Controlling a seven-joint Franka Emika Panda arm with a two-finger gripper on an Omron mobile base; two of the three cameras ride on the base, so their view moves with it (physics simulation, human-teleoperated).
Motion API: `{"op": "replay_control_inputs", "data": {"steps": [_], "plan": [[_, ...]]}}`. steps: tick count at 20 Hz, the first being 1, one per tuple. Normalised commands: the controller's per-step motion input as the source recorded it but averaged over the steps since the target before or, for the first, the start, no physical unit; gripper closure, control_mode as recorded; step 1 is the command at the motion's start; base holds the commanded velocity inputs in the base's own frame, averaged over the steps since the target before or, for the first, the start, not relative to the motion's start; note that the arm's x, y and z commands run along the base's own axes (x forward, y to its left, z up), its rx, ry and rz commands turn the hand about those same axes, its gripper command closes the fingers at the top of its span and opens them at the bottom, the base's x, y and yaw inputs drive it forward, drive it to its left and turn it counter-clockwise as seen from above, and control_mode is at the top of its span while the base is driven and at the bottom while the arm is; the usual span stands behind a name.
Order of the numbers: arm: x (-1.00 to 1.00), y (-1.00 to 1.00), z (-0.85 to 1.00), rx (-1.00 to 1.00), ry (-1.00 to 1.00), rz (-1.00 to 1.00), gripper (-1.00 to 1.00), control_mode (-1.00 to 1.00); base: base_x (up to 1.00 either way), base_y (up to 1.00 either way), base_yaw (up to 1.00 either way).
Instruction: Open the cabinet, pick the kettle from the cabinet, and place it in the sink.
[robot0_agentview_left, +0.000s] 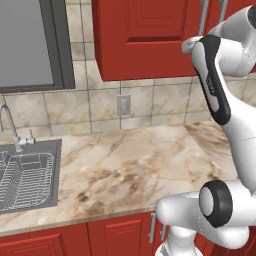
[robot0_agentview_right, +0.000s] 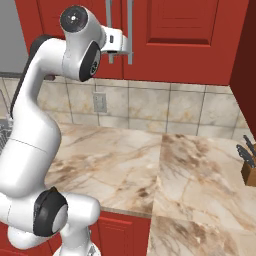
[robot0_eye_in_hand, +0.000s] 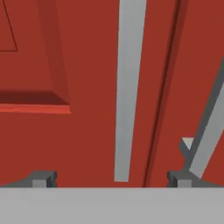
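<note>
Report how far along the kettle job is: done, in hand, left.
Done: nothing yet; the cabinet doors look shut. In hand: the open gripper is raised to the doors, its fingertips either side of the left door's bar handle, not closed on it. Left: pull the door open, take out the kettle, which is out of sight, and set it in the sink at the counter's left end.

bright, even rendered light, soft shadows, no glare, slightly coarse.
</note>
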Motion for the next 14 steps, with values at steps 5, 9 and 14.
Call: {"op": "replay_control_inputs", "data": {"steps": [5, 9, 14], "plan": [[0.42, -0.05, 0.01, 0.00, 0.01, 0.02, -1.00, -1.00, 0.00, 0.00, 0.00], [0.47, -0.07, 0.00, 0.00, 0.02, 0.00, -1.00, -1.00, 0.00, 0.00, 0.00], [0.49, -0.04, 0.00, 0.00, 0.03, 0.00, -1.00, -1.00, 0.00, 0.00, 0.00]]}}
